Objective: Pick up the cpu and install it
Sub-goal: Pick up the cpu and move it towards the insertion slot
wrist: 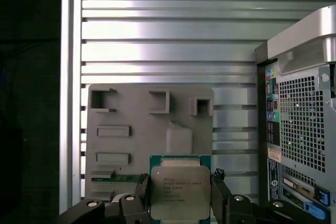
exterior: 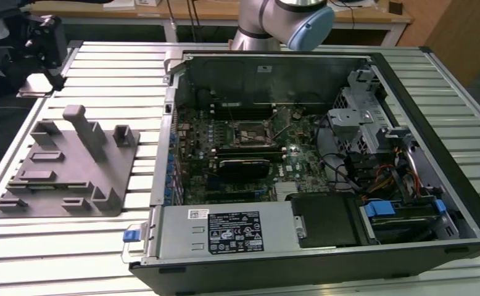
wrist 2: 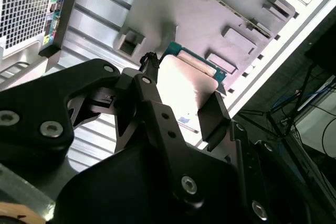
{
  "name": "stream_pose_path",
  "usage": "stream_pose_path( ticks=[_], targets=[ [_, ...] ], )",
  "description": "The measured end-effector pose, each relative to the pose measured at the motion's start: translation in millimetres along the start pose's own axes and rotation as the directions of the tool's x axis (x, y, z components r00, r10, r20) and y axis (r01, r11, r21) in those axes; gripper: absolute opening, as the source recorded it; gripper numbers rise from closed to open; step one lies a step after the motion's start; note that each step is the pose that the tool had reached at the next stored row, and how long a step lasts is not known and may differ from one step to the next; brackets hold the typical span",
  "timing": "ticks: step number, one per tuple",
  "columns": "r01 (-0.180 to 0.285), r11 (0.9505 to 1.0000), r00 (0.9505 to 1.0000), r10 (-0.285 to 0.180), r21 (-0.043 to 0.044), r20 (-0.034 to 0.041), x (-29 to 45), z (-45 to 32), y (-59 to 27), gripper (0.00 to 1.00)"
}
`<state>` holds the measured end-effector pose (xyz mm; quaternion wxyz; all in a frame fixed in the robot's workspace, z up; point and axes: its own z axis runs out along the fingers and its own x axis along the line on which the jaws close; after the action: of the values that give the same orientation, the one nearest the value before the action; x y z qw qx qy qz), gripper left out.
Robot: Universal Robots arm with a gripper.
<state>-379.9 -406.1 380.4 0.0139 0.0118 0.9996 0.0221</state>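
Note:
In both wrist views my gripper (wrist: 181,195) (wrist 2: 181,98) is shut on the cpu (wrist: 180,187) (wrist 2: 184,80), a flat square chip with a silvery metal top and a green rim. A black finger (wrist: 140,192) presses on one side edge and the other finger (wrist: 220,190) on the opposite edge. The chip hangs in the air above the grey fixture block (wrist: 136,124) (wrist 2: 210,9) (exterior: 67,166). In the exterior view the black-framed motherboard socket (exterior: 251,132) lies inside the open computer case (exterior: 174,135), with the arm (exterior: 281,21) rising behind the case.
The case stands on a slatted aluminium table (exterior: 59,240), and its perforated rear panel (wrist: 304,124) is close beside the fixture block. A power supply (exterior: 223,231), drive cage (exterior: 363,117) and cables (exterior: 380,179) fill the case around the motherboard. My dark gripper hangs in the air with the cpu at the exterior view's far left.

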Motion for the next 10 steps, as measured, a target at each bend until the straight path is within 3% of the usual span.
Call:
stream_pose_path(
  ticks=[10],
  targets=[
    [0.000, 1.0000, 1.0000, 0.000, -0.0001, 0.0001, -27.2, 0.8, 0.7, 0.55]
  ],
)
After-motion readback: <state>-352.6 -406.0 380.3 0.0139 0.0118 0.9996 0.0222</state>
